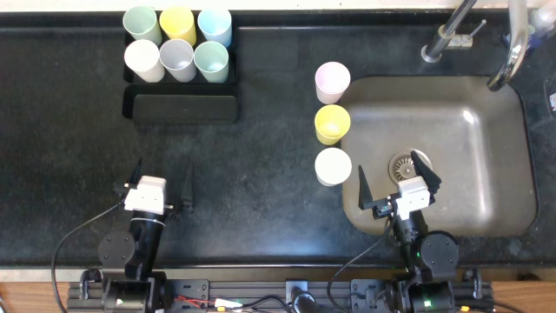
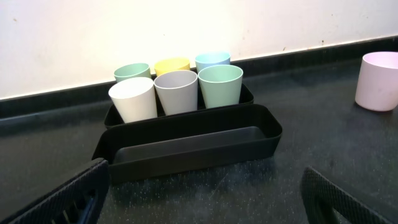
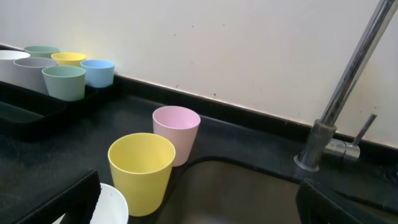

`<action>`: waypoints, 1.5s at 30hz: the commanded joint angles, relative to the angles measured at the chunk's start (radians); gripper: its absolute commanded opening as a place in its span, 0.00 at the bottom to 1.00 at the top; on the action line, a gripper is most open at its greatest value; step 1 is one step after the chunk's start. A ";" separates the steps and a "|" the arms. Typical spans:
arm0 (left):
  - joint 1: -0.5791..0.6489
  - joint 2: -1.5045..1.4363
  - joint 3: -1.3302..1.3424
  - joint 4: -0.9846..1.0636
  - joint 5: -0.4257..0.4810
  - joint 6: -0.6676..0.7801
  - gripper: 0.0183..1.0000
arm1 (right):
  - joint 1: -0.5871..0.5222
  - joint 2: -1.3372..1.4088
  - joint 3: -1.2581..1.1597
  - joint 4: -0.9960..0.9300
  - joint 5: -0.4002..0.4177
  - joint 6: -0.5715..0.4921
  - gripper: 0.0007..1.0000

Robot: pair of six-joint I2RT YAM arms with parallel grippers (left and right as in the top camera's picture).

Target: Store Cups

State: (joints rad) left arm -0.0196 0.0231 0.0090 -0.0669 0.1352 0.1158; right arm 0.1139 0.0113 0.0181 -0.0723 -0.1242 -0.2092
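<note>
White cup (image 1: 333,166) beside sink (image 1: 478,174), top view

A black speckled stone worktop (image 1: 261,174) is lying flat from left to right. A grey metal sink (image 1: 478,148) is sitting in it on the right, with a round drain (image 1: 402,163) showing on its near left. A shiny metal tap (image 1: 452,30) is standing at the sink's far side. A plain white wall (image 3: 249,43) is rising behind, and soft light is falling on it.

Matt plastic cups (image 1: 333,123), a speckled black stone-like counter (image 1: 261,174), a brushed metal sink (image 1: 486,156).
</note>
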 commanded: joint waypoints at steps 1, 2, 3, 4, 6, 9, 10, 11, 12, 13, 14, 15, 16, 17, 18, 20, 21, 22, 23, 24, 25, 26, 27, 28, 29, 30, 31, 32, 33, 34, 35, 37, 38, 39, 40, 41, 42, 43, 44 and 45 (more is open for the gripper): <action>0.000 -0.020 -0.001 -0.002 0.002 0.018 1.00 | 0.005 -0.008 -0.013 0.005 0.002 0.007 1.00; 0.000 -0.020 -0.001 -0.002 0.002 0.018 1.00 | 0.005 -0.008 -0.013 0.005 0.002 0.007 1.00; 0.000 -0.020 -0.001 -0.002 0.002 0.018 1.00 | 0.005 -0.008 -0.013 0.005 0.002 0.007 1.00; 0.000 -0.020 -0.001 -0.002 0.002 0.018 1.00 | 0.005 -0.008 -0.013 0.005 0.002 0.007 1.00; 0.000 -0.020 -0.001 -0.002 0.002 0.018 1.00 | 0.005 -0.008 -0.013 0.005 0.002 0.007 1.00; 0.000 -0.020 -0.001 -0.002 0.002 0.018 1.00 | 0.005 -0.008 -0.013 0.005 0.002 0.007 1.00; 0.000 -0.020 -0.001 -0.002 0.002 0.018 1.00 | 0.005 -0.008 -0.013 0.005 0.002 0.007 1.00; 0.000 -0.020 -0.001 -0.002 0.002 0.018 1.00 | 0.005 -0.008 -0.013 0.005 0.002 0.007 1.00; 0.000 -0.020 -0.001 -0.002 0.002 0.018 1.00 | 0.005 -0.008 -0.013 0.005 0.002 0.007 1.00; 0.000 -0.020 -0.001 -0.002 0.002 0.018 1.00 | 0.005 -0.008 -0.013 0.005 0.002 0.007 1.00; 0.000 -0.020 -0.001 -0.002 0.002 0.018 1.00 | 0.005 -0.008 -0.013 0.005 0.002 0.007 1.00; 0.000 -0.020 -0.001 -0.002 0.002 0.018 1.00 | 0.005 -0.008 -0.013 0.005 0.002 0.007 1.00; 0.000 -0.020 -0.001 -0.002 0.002 0.018 1.00 | 0.005 -0.008 -0.013 0.005 0.002 0.007 1.00; 0.000 -0.020 -0.001 -0.002 0.002 0.018 1.00 | 0.005 -0.008 -0.013 0.005 0.002 0.007 1.00; 0.000 -0.020 -0.001 -0.002 0.002 0.018 1.00 | 0.005 -0.008 -0.013 0.005 0.002 0.007 1.00; 0.000 -0.020 -0.001 -0.002 0.002 0.018 1.00 | 0.005 -0.008 -0.013 0.005 0.002 0.007 1.00; 0.000 -0.020 -0.001 -0.002 0.002 0.018 1.00 | 0.005 -0.008 -0.013 0.005 0.002 0.007 1.00; 0.000 -0.020 -0.001 -0.002 0.002 0.018 1.00 | 0.005 -0.008 -0.013 0.005 0.002 0.007 1.00; 0.000 -0.020 -0.001 -0.002 0.002 0.018 1.00 | 0.005 -0.008 -0.013 0.005 0.002 0.007 1.00; 0.000 -0.020 -0.001 -0.002 0.002 0.018 1.00 | 0.005 -0.008 -0.013 0.005 0.002 0.007 1.00; 0.000 -0.020 -0.001 -0.002 0.002 0.018 1.00 | 0.005 -0.008 -0.013 0.005 0.002 0.007 1.00; 0.000 -0.020 -0.001 -0.002 0.002 0.018 1.00 | 0.005 -0.008 -0.013 0.005 0.002 0.007 1.00; 0.000 -0.020 -0.001 -0.002 0.002 0.018 1.00 | 0.005 -0.008 -0.013 0.005 0.002 0.007 1.00; 0.000 -0.020 -0.001 -0.002 0.002 0.018 1.00 | 0.005 -0.008 -0.013 0.005 0.002 0.007 1.00; 0.000 -0.020 -0.001 -0.002 0.002 0.018 1.00 | 0.005 -0.008 -0.013 0.005 0.002 0.007 1.00; 0.000 -0.020 -0.001 -0.003 0.002 0.018 1.00 | 0.005 -0.008 -0.013 0.005 0.002 0.007 1.00; 0.000 -0.020 -0.001 -0.002 0.002 0.018 1.00 | 0.005 -0.008 -0.013 0.005 0.002 0.007 1.00; -0.004 -0.020 -0.001 -0.002 0.002 0.018 1.00 | 0.005 -0.008 -0.013 0.005 0.002 0.007 1.00; -0.010 -0.020 -0.001 -0.003 0.002 0.018 1.00 | 0.005 -0.008 -0.013 0.005 0.002 0.007 1.00; -0.014 -0.021 -0.001 -0.003 0.002 0.018 1.00 | 0.005 -0.008 -0.013 0.005 0.002 0.007 1.00; -0.019 -0.021 -0.001 -0.002 0.002 0.018 1.00 | 0.005 -0.008 -0.013 0.005 0.002 0.007 1.00; -0.027 -0.021 -0.001 -0.003 0.002 0.018 1.00 | 0.005 -0.008 -0.013 0.005 0.002 0.007 1.00; -0.031 -0.021 -0.001 -0.003 0.002 0.018 1.00 | 0.005 -0.008 -0.013 0.005 0.002 0.007 1.00; -0.032 -0.021 -0.001 -0.003 0.002 0.018 1.00 | 0.005 -0.008 -0.013 0.005 0.002 0.007 1.00; -0.032 -0.021 -0.001 -0.003 0.002 0.018 1.00 | 0.005 -0.008 -0.013 0.005 0.002 0.007 1.00; -0.032 -0.021 -0.001 -0.003 0.002 0.018 1.00 | 0.005 -0.008 -0.013 0.005 0.002 0.007 1.00; -0.032 -0.021 -0.001 -0.003 0.002 0.018 1.00 | 0.005 -0.008 -0.013 0.005 0.002 0.007 1.00; -0.032 -0.021 -0.001 -0.003 0.002 0.018 1.00 | 0.005 -0.008 -0.013 0.005 0.002 0.007 1.00; -0.032 -0.021 -0.001 -0.003 0.002 0.018 1.00 | 0.005 -0.008 -0.013 0.005 0.002 0.007 1.00; -0.030 -0.021 -0.001 -0.003 0.001 0.018 1.00 | 0.005 -0.008 -0.013 0.005 0.002 0.007 1.00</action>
State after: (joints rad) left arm -0.0463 0.0158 0.0090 -0.0669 0.1352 0.1158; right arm 0.1139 0.0113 0.0177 -0.0723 -0.1246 -0.2092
